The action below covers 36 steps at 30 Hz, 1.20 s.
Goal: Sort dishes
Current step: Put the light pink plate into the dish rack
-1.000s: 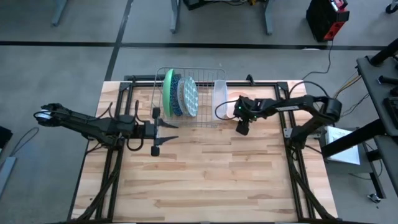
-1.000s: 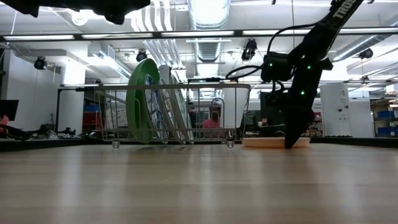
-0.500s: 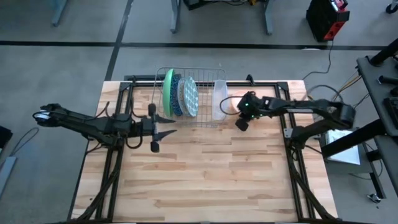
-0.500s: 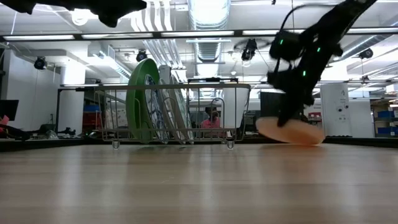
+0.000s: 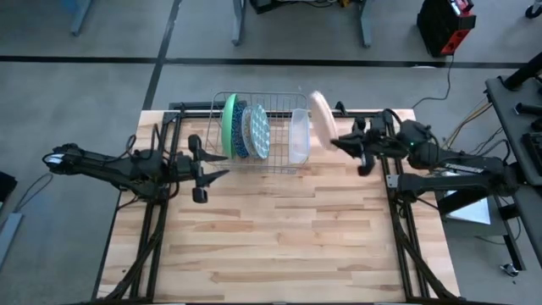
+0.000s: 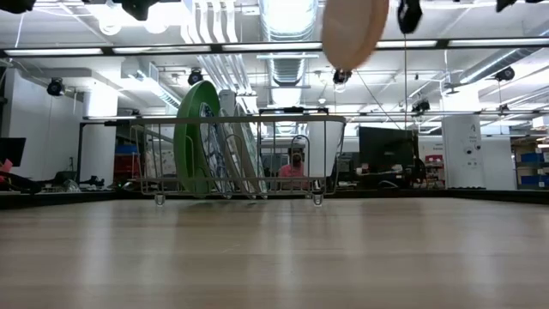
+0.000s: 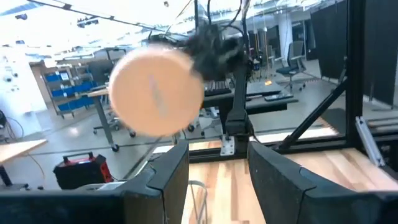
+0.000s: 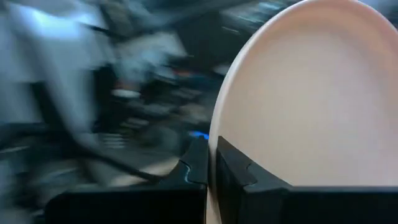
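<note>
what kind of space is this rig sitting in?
Likely a robotics lab or workshop: exposed ceiling ducts, shelving with blue bins, monitors on desks, and a person seated behind the wooden table.

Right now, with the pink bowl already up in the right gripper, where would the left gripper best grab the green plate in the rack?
Take the green plate by its upper rim, coming down from above. It stands on edge at the left end of the wire rack, tallest there, so its top edge stands clear above the wire. The blue speckled plate sits close beside it, so pinch across the rim only. The left gripper waits nearby, open.
</note>
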Each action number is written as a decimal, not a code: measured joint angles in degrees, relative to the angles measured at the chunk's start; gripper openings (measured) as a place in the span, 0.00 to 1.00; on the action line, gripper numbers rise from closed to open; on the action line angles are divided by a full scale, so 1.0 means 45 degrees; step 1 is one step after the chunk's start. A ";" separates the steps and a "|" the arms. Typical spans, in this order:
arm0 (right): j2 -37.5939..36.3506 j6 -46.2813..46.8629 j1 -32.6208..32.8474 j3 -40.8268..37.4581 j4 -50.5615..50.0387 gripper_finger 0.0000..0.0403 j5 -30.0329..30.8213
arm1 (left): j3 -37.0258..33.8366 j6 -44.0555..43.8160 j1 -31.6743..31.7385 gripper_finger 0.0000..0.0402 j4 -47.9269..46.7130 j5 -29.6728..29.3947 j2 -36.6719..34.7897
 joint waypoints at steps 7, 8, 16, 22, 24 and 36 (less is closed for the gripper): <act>0.2819 0.0375 -0.0148 0.0087 0.3905 0.00 -0.6027 | 0.0000 0.0452 0.0000 0.38 0.0624 0.0005 0.0393; 0.3440 0.0210 -0.0323 0.0345 0.4108 0.00 -0.6898 | 0.0000 0.0446 0.0000 0.38 0.0621 0.0005 0.0424; 0.8523 -0.0018 -0.2046 0.4256 0.4254 0.00 -1.2123 | 0.0000 -0.1139 0.0000 0.38 0.0727 0.0010 0.0481; 1.1403 0.0070 -0.2346 0.7386 0.3870 0.00 -1.5065 | 0.0000 -0.1405 -0.0005 0.38 0.0688 0.0014 0.0480; 1.2143 0.0033 -0.2336 0.8113 0.3337 0.00 -1.5504 | 0.0000 -0.1405 -0.0005 0.38 0.0693 0.0010 0.0461; 1.3847 -0.3363 -0.3061 0.9904 -0.1574 0.00 -1.5132 | 0.0073 -0.0842 -0.0005 0.38 0.0762 0.0015 0.0243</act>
